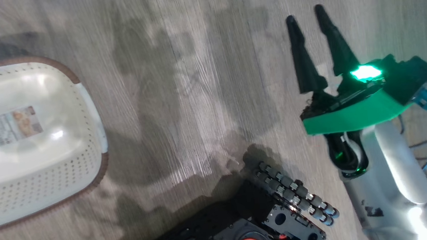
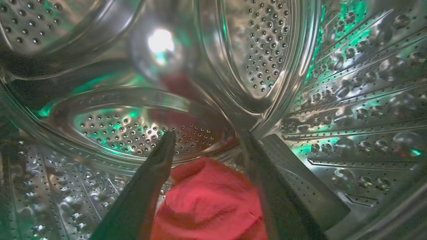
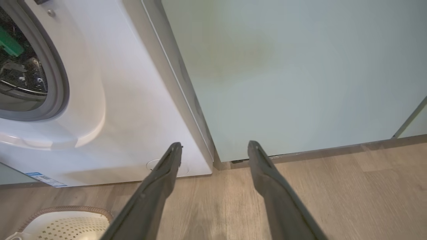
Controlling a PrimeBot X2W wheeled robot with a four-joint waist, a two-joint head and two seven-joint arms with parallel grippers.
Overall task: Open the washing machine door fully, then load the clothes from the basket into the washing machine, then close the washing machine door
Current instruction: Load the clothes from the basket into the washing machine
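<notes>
Held left hand (image 2: 207,135) deep inside the washing machine (image 3: 116,100), fingers spread wide and gripping nothing, presumably so as to leave the load in the steel drum (image 2: 350,100). Parked right hand (image 1: 304,14) low over the floor (image 1: 197,80), equally wide and empty, off to the side of the machine's mouth, probably out of the other arm's way. Stood the basket (image 1: 48,180) on the floor near the machine, bare bottom and label showing. Found the red clothes (image 2: 206,200) lying in the drum just below the spread fingers; contact impossible to tell.
</notes>
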